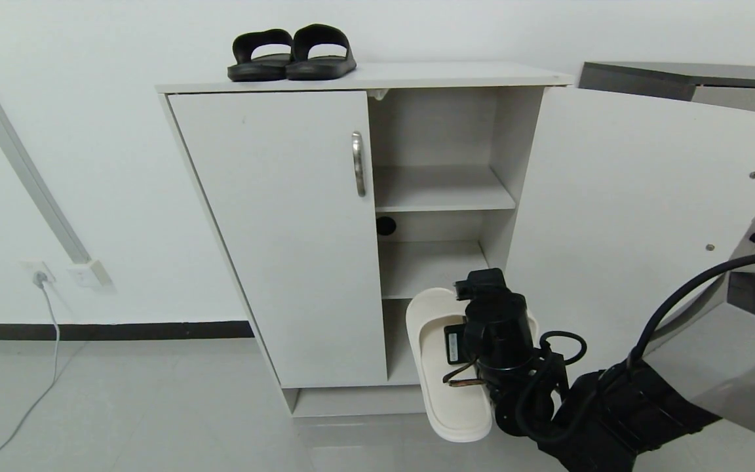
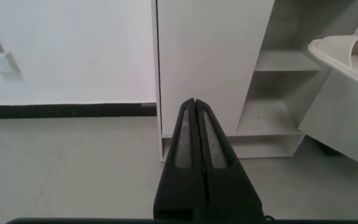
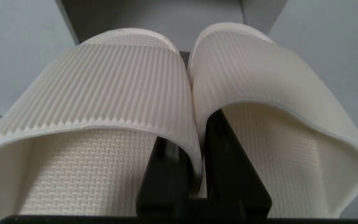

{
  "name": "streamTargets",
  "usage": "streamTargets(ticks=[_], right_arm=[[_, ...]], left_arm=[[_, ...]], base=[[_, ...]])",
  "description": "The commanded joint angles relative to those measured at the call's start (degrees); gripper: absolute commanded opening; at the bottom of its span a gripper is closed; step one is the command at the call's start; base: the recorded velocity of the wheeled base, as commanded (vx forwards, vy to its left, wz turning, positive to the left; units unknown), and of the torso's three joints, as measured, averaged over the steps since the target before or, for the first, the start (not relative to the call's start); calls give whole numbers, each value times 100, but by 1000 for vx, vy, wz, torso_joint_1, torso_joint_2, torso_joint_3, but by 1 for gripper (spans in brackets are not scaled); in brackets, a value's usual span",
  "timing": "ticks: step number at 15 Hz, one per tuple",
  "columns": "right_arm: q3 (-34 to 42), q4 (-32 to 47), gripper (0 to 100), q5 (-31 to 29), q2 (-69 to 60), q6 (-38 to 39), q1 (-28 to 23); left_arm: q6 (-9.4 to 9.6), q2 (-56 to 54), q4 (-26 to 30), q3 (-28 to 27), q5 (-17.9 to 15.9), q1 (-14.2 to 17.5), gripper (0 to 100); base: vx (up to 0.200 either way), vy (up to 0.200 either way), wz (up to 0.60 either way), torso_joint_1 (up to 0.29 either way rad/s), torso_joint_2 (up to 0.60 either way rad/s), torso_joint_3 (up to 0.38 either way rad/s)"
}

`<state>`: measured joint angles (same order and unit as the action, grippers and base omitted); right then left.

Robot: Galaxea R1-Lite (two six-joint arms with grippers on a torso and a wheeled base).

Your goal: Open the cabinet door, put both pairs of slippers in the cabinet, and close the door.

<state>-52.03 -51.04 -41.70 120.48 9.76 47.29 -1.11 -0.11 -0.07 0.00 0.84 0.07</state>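
The right end effector (image 3: 194, 168) pinches the white slippers (image 3: 129, 93) side by side, its fingers clamped on the two inner strap edges where they meet. The pair hangs above the floor (image 1: 122, 406) just in front of the cabinet (image 1: 456, 73), at its lowest compartment, toes toward the opening. The right door (image 1: 613, 216) stands wide open, showing bare shelves (image 1: 440, 190); the left door (image 1: 272, 236) is closed. The black slippers (image 1: 291, 56) sit together on the cabinet top, above the left door. The left end effector (image 2: 194, 106) has its fingers pressed together on nothing, low over the floor and facing the cabinet.
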Motion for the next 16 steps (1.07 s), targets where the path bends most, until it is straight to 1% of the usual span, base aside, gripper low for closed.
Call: streamTargets(ticks=[1, 12, 14, 16], right_arm=[[-18, -2, 0, 4, 46, -1, 0], [-642, -117, 0, 40, 652, -10, -53], [-642, -398, 0, 13, 652, -89, -53], [-589, -855, 0, -4, 626, -370, -53]], left_arm=[[-3, 11, -1, 0, 4, 1, 0], [-3, 11, -1, 0, -5, 1, 0], [-3, 11, -1, 0, 4, 1, 0], [-3, 11, -1, 0, 21, 1, 0]], base=[[0, 0, 0, 2, 2, -110], [0, 0, 0, 3, 2, -195], [0, 0, 0, 0, 2, -202], [0, 0, 0, 7, 2, -107]])
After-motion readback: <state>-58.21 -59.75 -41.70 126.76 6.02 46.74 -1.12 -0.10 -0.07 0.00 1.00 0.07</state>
